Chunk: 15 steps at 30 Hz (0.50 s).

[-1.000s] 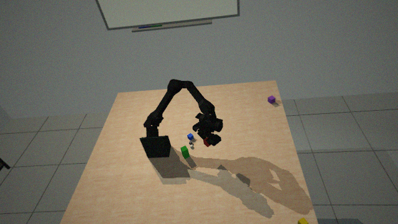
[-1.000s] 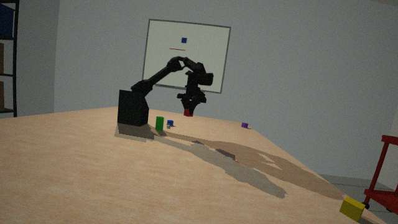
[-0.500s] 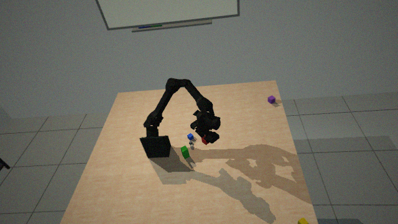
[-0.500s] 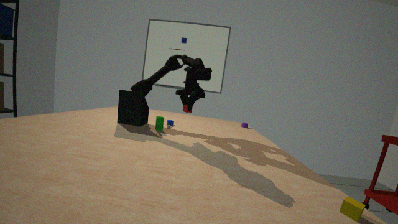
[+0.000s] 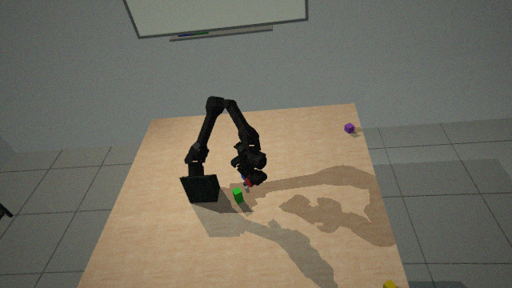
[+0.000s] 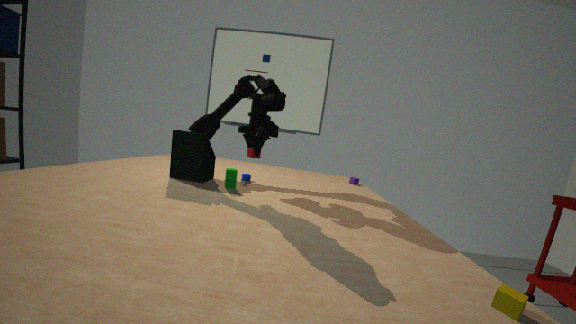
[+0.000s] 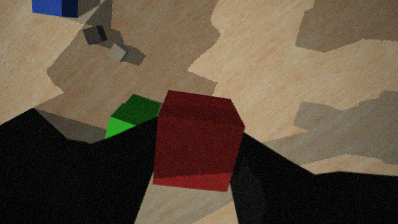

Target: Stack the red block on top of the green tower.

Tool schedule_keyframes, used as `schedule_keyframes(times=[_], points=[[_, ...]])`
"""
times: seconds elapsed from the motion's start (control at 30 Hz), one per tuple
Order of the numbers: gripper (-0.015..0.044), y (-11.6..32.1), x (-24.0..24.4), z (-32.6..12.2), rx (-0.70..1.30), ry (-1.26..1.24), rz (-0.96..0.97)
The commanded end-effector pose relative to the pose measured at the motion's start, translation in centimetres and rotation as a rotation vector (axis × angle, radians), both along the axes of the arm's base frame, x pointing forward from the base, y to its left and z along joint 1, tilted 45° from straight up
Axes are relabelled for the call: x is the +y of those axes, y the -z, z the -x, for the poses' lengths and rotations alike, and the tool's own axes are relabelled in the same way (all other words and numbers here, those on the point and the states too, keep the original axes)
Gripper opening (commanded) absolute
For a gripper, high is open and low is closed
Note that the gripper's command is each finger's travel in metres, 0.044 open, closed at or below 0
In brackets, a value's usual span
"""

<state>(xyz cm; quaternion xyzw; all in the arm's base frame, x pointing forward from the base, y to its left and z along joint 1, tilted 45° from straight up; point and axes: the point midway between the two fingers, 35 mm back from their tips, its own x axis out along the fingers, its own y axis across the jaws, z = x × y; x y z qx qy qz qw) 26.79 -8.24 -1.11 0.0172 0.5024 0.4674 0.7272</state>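
Above the table [image 6: 112, 252], gripper [image 6: 254, 152] clamping red block [image 6: 254, 153], green tower [image 6: 230, 178] below

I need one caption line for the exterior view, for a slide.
The hand holds the red block in the air, right of the green tower.

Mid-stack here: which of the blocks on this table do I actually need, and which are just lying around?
Needed:
- small red cube, gripped in the black parallel-jaw gripper, lifted off the table
- tall green block tower, standing upright

Lying about:
- small blue cube beside the tower
- small purple cube at the far table edge
- yellow cube at the near corner
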Motion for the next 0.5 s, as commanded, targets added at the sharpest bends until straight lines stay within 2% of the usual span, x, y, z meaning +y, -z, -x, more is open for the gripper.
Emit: schedule_keyframes(times=[0.0,0.47], points=[[0.0000,0.1,0.2,2.0,0.002,-0.002,0.000],[0.0000,0.6,1.3,7.8,0.004,-0.005,-0.007]])
